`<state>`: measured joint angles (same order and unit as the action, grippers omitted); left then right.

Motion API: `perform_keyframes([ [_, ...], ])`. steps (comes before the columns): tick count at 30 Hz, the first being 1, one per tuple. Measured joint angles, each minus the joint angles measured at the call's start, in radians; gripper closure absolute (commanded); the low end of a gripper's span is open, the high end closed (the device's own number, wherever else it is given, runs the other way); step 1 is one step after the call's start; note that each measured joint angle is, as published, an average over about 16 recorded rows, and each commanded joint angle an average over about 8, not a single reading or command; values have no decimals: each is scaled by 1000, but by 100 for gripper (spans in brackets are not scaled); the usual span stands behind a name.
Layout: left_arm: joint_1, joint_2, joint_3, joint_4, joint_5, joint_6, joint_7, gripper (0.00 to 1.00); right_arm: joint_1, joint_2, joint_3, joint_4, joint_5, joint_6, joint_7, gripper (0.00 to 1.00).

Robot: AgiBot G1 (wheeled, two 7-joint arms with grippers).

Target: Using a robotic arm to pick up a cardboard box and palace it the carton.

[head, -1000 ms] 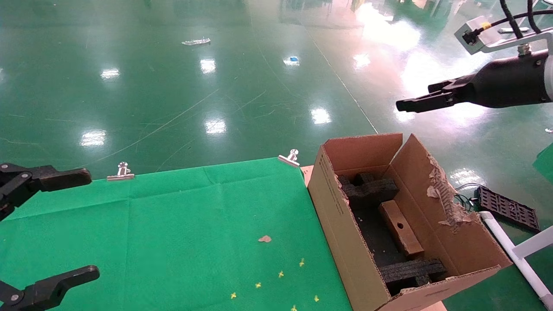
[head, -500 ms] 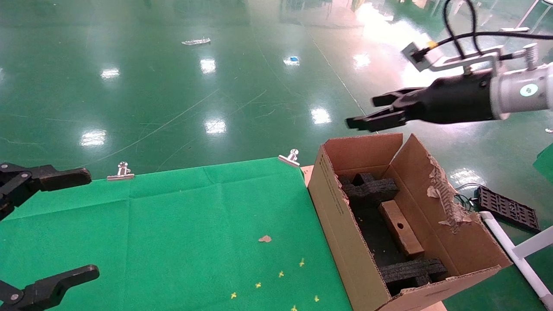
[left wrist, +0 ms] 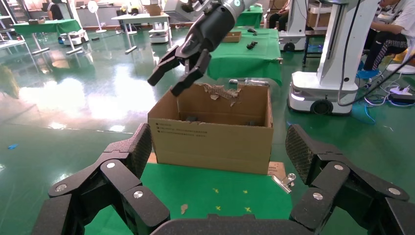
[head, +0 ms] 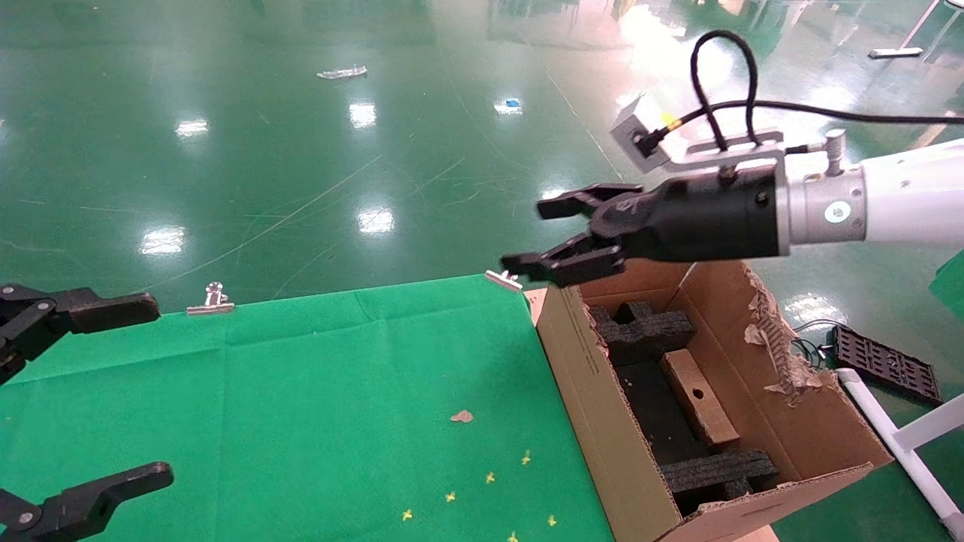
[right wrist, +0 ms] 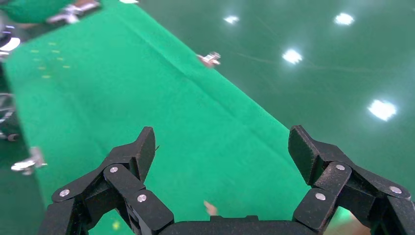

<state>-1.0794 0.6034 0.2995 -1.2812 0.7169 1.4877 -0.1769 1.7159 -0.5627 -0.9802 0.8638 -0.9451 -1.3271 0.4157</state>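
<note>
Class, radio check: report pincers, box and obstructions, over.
Right pincer open, empty, above carton far corner. Left pincer open, parked over table. Cardboard box in carton. Nothing obstructing.

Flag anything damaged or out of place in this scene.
The carton's right-hand flap is torn, its paper shredded along the edge. A small brown scrap lies loose on the green cloth. Nothing else stands out.

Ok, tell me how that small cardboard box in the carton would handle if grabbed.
The cardboard box looks stiff: a plain block with straight edges, so it probably won't flop. Likely light, being cardboard. Flat faces should grip well and not roll. It sits tight between black foam inserts in the carton, so lifting may snag.
</note>
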Motion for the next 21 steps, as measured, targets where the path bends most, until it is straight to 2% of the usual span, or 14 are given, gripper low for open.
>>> perform_keyframes([
  [21,0,0,1,0,-1,0,1,0,-401,-30,438,263,134,-105,-143,0],
])
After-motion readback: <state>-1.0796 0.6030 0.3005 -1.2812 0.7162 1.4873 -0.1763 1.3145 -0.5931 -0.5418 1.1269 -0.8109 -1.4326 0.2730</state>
